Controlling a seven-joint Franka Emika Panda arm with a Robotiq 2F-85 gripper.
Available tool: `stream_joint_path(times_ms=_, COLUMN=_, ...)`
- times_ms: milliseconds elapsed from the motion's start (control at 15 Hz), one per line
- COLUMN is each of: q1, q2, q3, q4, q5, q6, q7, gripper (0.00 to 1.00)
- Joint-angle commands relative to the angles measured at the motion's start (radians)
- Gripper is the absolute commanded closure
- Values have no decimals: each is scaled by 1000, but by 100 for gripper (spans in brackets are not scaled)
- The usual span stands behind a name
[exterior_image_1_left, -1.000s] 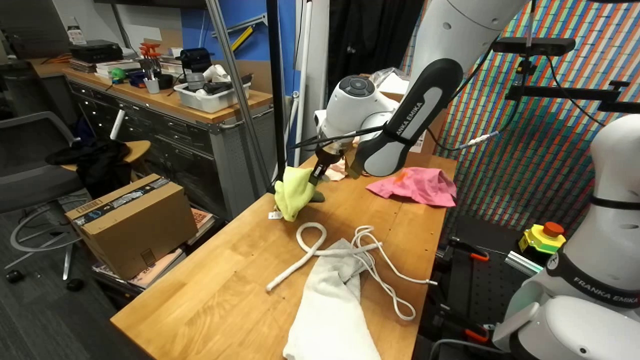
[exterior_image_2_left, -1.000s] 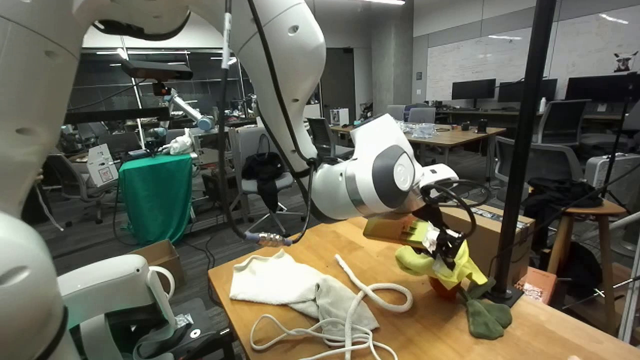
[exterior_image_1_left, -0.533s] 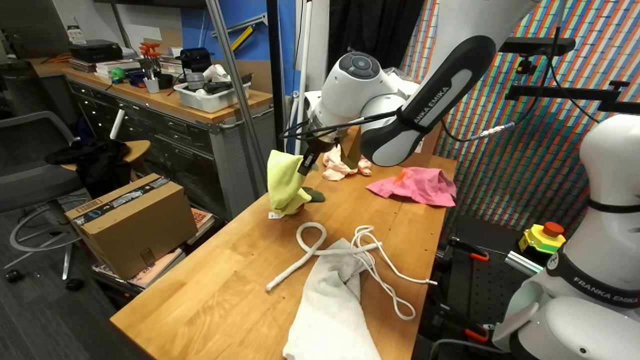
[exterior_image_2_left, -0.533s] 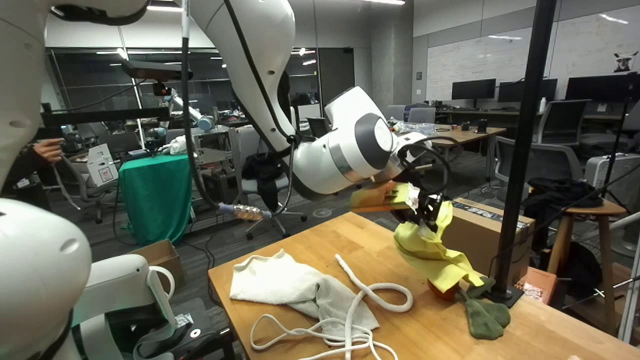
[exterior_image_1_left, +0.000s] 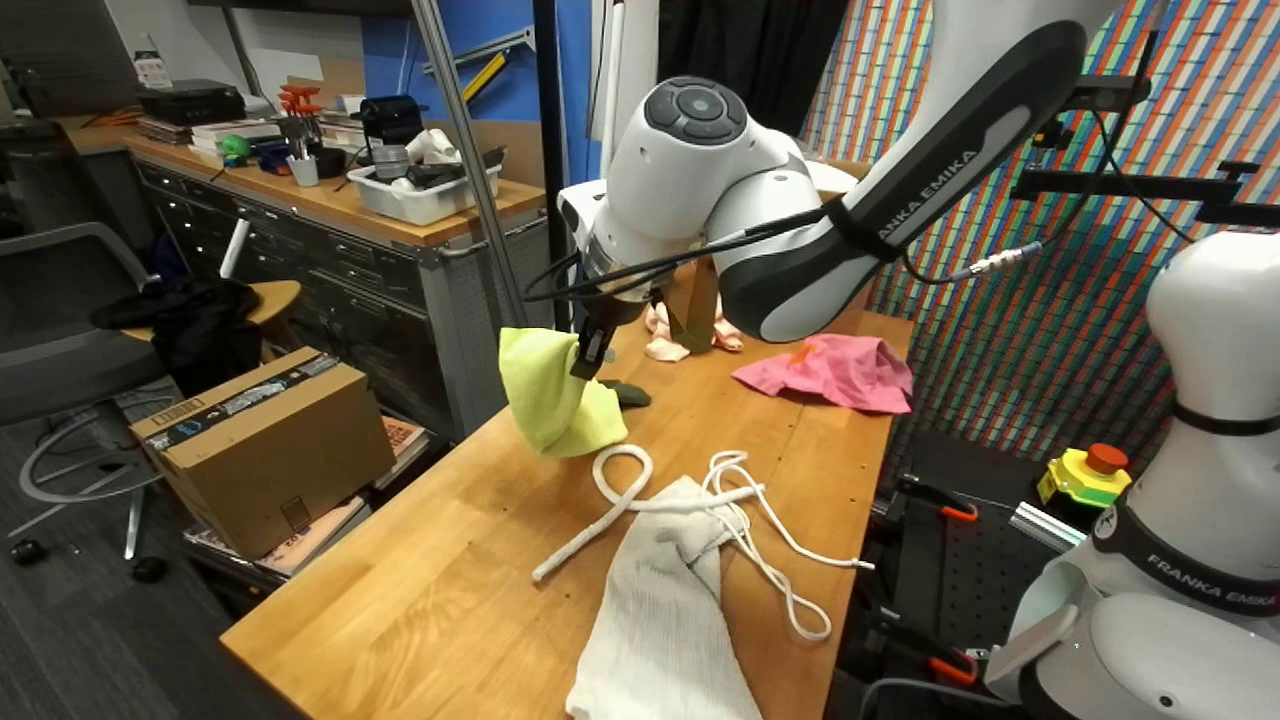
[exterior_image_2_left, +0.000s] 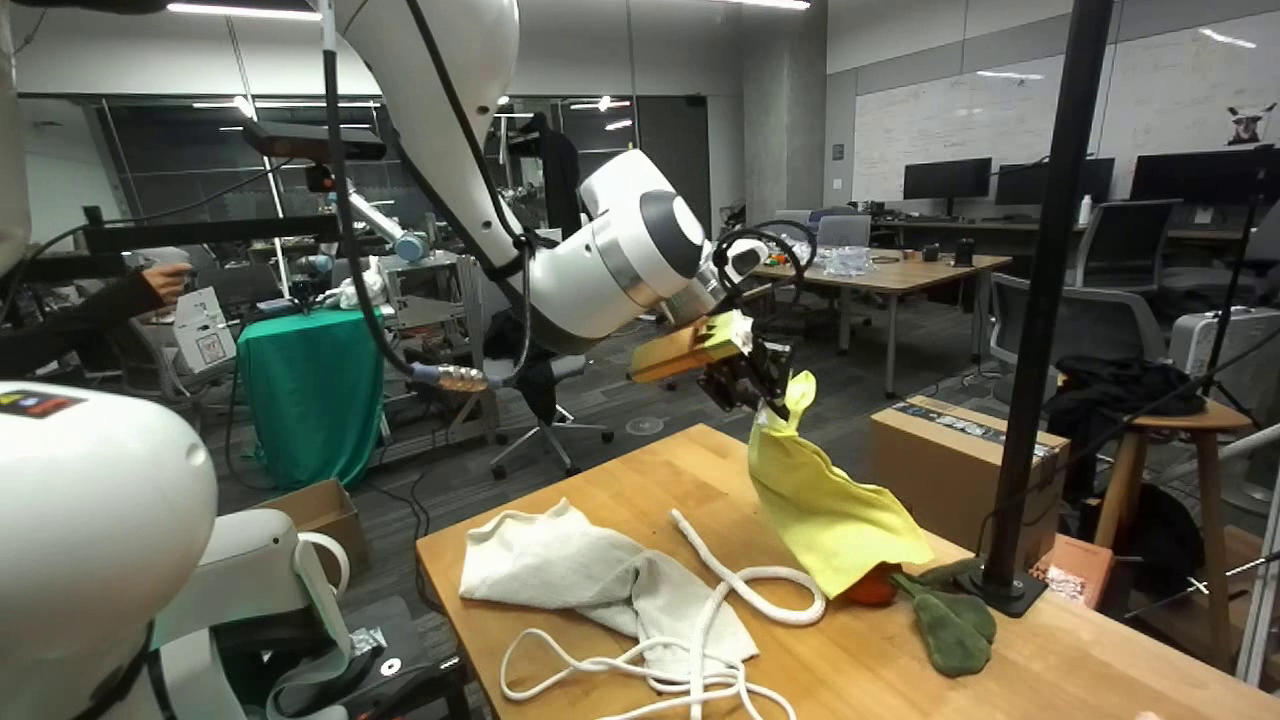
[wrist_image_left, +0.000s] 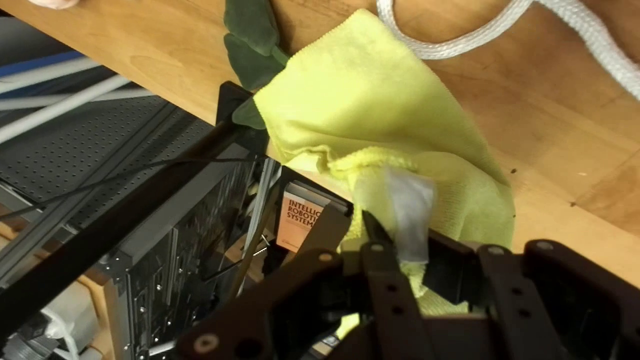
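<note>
Lining the room: 1 wall whiteboard (exterior_image_2_left: 1010, 115), 1 wood-topped drawer bench (exterior_image_1_left: 300, 255). Work surface: 1 wooden table (exterior_image_1_left: 430, 580), light planks, grain showing. 1 cardboard box (exterior_image_1_left: 265, 455), lower, beside the table. 1 white-and-grey cloth (exterior_image_1_left: 665, 615), lying on the table. 1 yellow cloth (exterior_image_2_left: 830, 505), hanging over the table, grasped near its top by the gripper (exterior_image_2_left: 778, 405). 1 white rope (exterior_image_1_left: 680, 505), looped loosely across the white-and-grey cloth.

I receive overhead artificial light: in an exterior view, a ceiling strip lamp (exterior_image_2_left: 245, 12) clips to white and the whiteboard (exterior_image_2_left: 950, 115) shows glare streaks. The floor (exterior_image_1_left: 60, 640) reads dark in an exterior view. In the wrist view, the yellow cloth (wrist_image_left: 370, 100) is brightly lit and the gripper (wrist_image_left: 404, 229) underexposed; there I find a whitish strip (wrist_image_left: 411, 212) blurred.
</note>
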Motion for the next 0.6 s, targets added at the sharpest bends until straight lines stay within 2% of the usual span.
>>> stream_joint_path(times_ms=0, q1=61, q2=-58, q3=41, q4=12, q5=-2, q6=-166, q7=-66, gripper=92)
stream_joint_path(times_ms=67, q1=77, q2=-64, q3=58, q4=23, q5=5, q6=-220, q7=-89, gripper=92)
stream_joint_path(times_ms=133, q1=-37, q2=-90, q3=201, q4=39, q5=-53, q6=-280, q7=-68, gripper=92)
stream_joint_path(times_ms=200, q1=-64, q2=-98, q3=258, q4=48, q5=-45, q6=-319, q7=-87, gripper=92)
stream_joint_path(times_ms=400, q1=-218, q2=-99, q3=491, q4=87, q5=-25, q6=-397, q7=-102, gripper=92)
stream_joint_path(times_ms=533, q1=-300, q2=-82, q3=612, q4=123, q5=-13, q6=-431, q7=-105, gripper=92)
